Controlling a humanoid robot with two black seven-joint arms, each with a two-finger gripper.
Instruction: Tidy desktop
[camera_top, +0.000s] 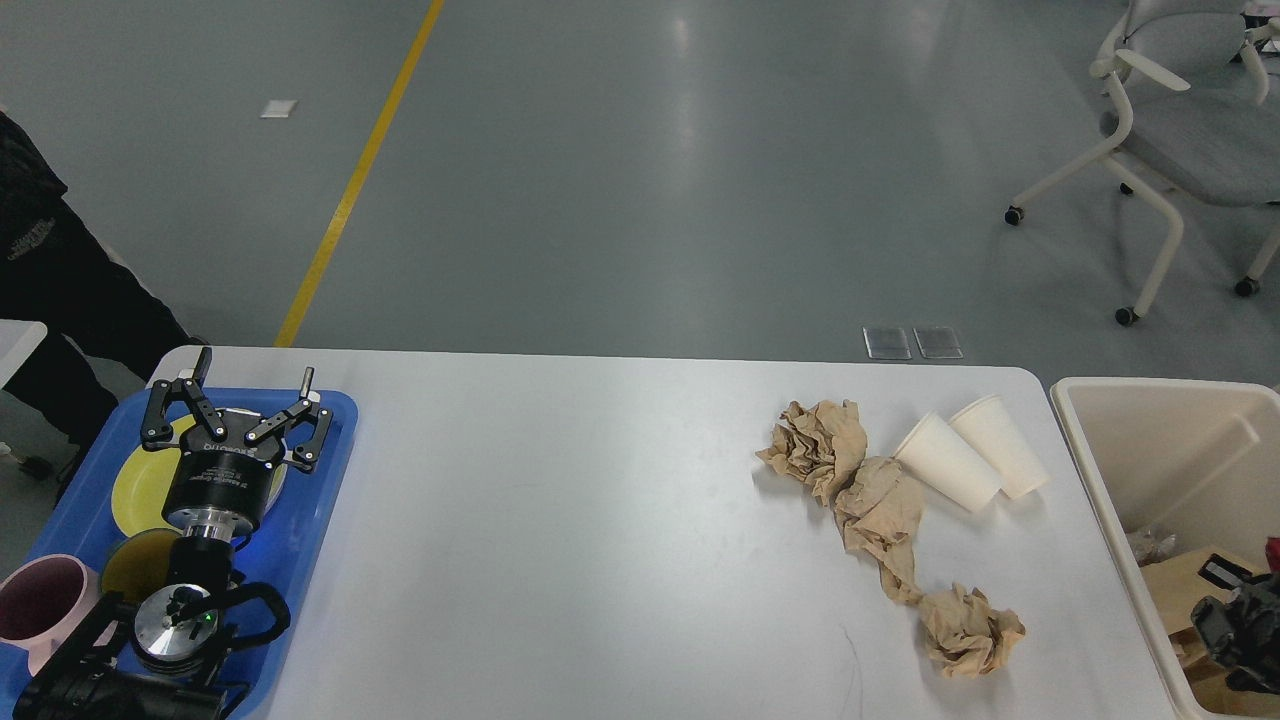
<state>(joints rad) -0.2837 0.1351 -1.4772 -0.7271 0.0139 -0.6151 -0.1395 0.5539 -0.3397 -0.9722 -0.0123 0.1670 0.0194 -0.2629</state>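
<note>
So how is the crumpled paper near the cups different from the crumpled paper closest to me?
The far paper ball lies near the paper cups and joins a long twisted strip. The near paper ball lies at that strip's other end, away from the cups. Both are brown, crumpled, on the white desktop.

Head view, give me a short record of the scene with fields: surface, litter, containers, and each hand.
surface: white desktop
litter: two paper cups lying tipped, crumpled brown paper beside them
left container: blue tray holding yellow plate and pink mug
right container: cream bin with brown paper inside
left hand: open, over the tray
right hand: over the bin, state unclear
</note>
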